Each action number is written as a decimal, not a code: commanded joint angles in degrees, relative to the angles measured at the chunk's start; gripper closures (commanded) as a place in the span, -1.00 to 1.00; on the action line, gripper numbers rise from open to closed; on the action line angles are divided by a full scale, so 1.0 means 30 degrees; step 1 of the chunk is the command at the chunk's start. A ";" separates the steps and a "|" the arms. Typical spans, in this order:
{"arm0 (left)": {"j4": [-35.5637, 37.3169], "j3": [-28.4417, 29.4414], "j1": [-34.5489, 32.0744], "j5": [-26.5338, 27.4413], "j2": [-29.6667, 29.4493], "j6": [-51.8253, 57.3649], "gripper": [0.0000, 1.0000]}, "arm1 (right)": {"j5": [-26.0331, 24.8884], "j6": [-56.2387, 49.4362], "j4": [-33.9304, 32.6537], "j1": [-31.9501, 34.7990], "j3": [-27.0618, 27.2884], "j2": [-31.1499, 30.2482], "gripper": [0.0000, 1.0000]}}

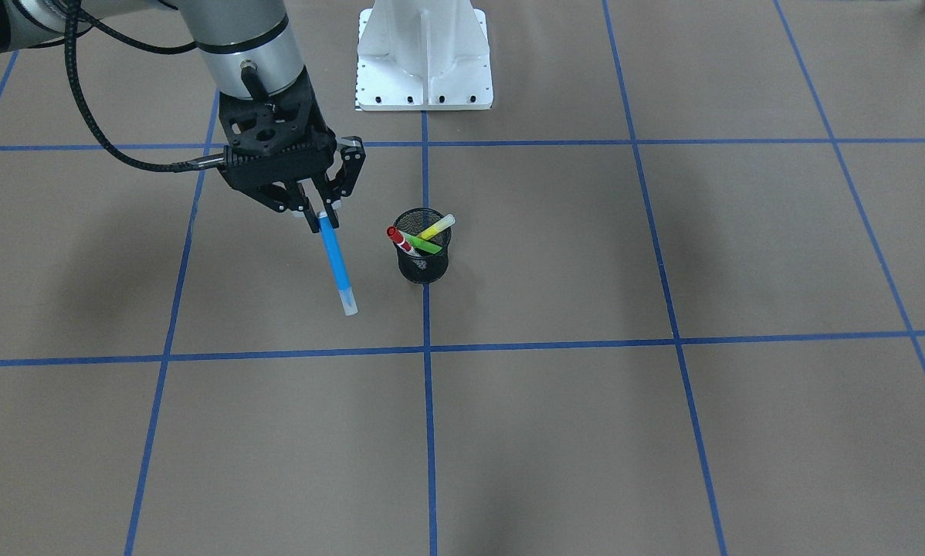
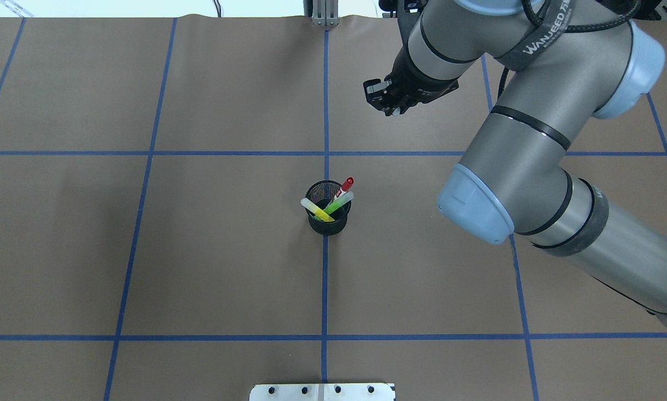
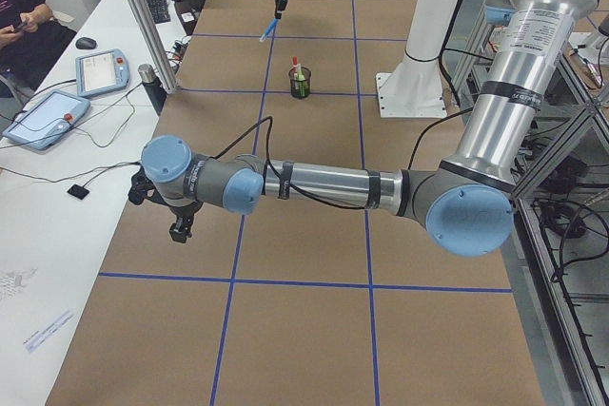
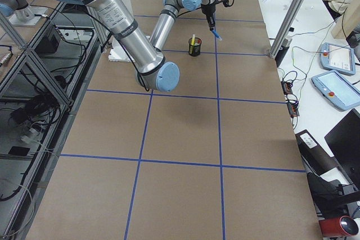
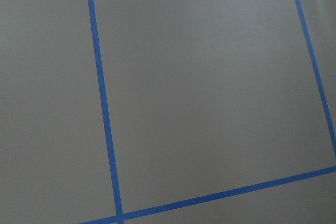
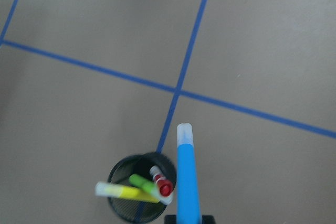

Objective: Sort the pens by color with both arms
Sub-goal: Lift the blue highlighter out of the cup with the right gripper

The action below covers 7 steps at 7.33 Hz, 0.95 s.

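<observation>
The right claw [image 1: 320, 207] is clamped on the blue pen [image 1: 337, 266], which hangs at 9 o'clock from the mesh cup [image 1: 424, 268] in the front-facing view. The cup holds the red-capped pen [image 1: 398, 239], green pen [image 1: 426, 246] and yellow highlighter [image 1: 439, 226]. The left claw [image 3: 179, 226] stands open and empty.

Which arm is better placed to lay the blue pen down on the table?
Right. Its black claw grips the slim blue marker pen beside the black mesh cup; the left claw is far down the table.
</observation>
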 commanded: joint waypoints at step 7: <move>-0.0075 -0.0071 0.0090 0.0000 0.0008 -0.0083 -1.00 | -0.5710 0.3063 0.7794 -0.2614 -0.5912 -0.0763 0.68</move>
